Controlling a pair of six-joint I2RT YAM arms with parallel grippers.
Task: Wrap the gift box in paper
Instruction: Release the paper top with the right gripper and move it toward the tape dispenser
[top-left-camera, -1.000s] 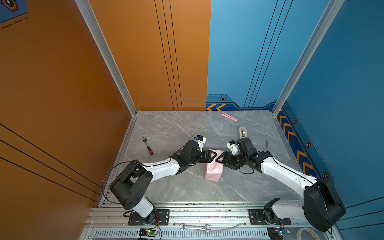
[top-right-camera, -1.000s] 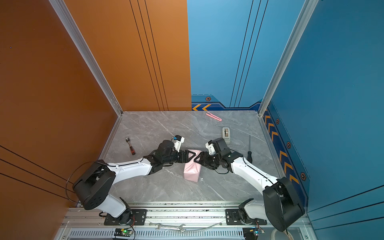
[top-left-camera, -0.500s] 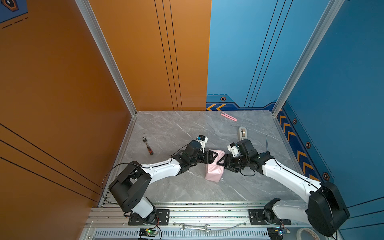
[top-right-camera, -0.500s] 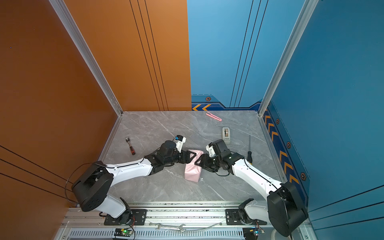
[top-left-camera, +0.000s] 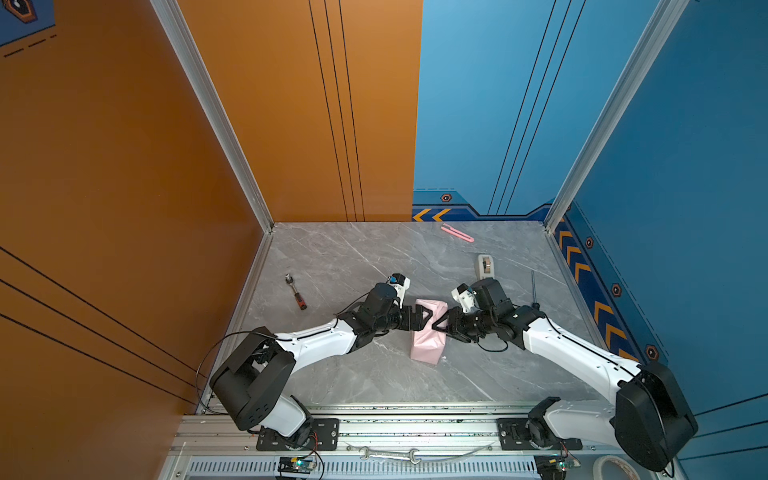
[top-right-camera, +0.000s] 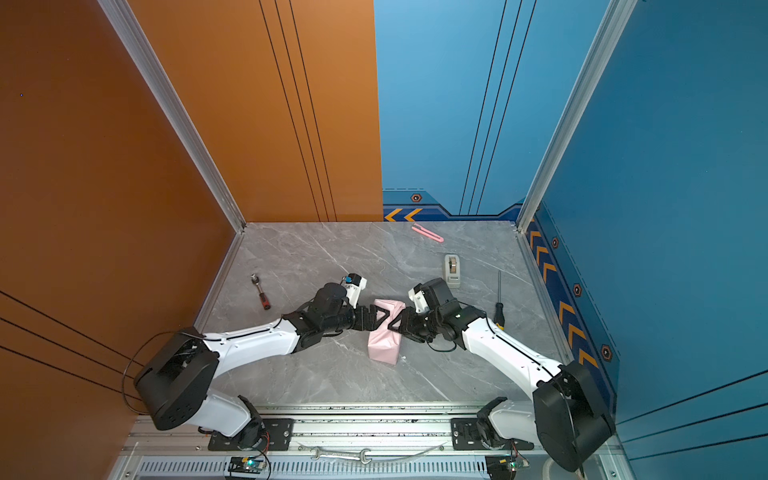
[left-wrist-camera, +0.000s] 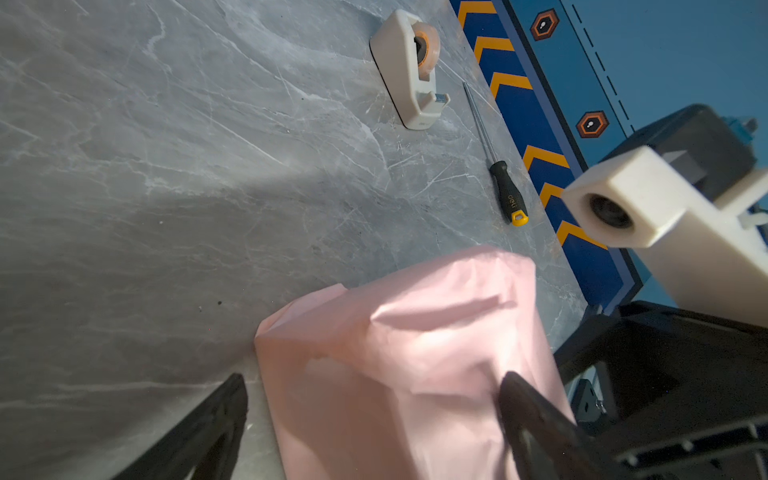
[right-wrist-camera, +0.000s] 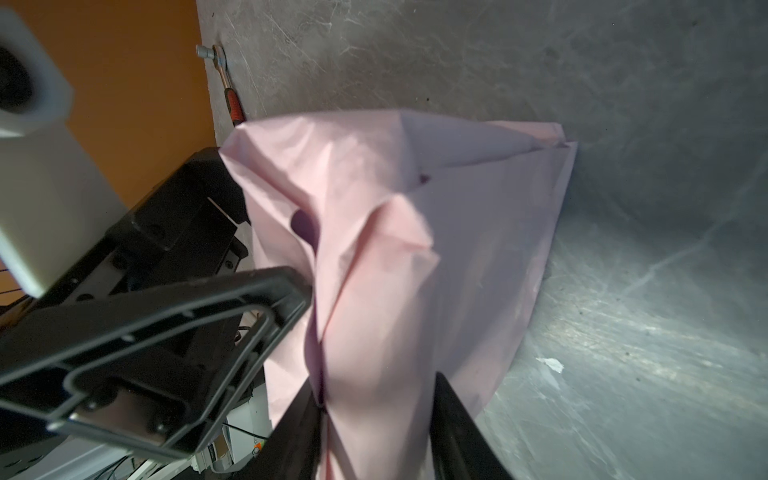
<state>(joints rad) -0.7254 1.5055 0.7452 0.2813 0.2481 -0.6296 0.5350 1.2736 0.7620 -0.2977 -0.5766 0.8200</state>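
Note:
The pale pink paper (top-left-camera: 428, 347) (top-right-camera: 384, 349) sits folded round a small block near the middle of the table. The gift box is hidden under it. My left gripper (top-left-camera: 426, 318) (left-wrist-camera: 374, 415) reaches the far end of the parcel from the left and stands open. One finger is out over the table and the other lies on the paper (left-wrist-camera: 395, 365). From the right, my right gripper (top-left-camera: 438, 326) (right-wrist-camera: 378, 409) is shut on a raised fold of the paper (right-wrist-camera: 478, 228), which fills the gap between its fingers. The two grippers' tips nearly meet.
A beige tape dispenser (top-left-camera: 485, 266) (left-wrist-camera: 409, 70) and a black-and-yellow screwdriver (top-left-camera: 534, 291) (left-wrist-camera: 505, 187) lie behind my right arm. A pink cutter (top-left-camera: 457, 232) lies by the back wall. A red-handled ratchet (top-left-camera: 296, 291) (right-wrist-camera: 226, 83) lies at the left.
My left gripper's jaws have spread wide. My right gripper's jaws have narrowed onto the paper fold. Both arms have shifted only slightly.

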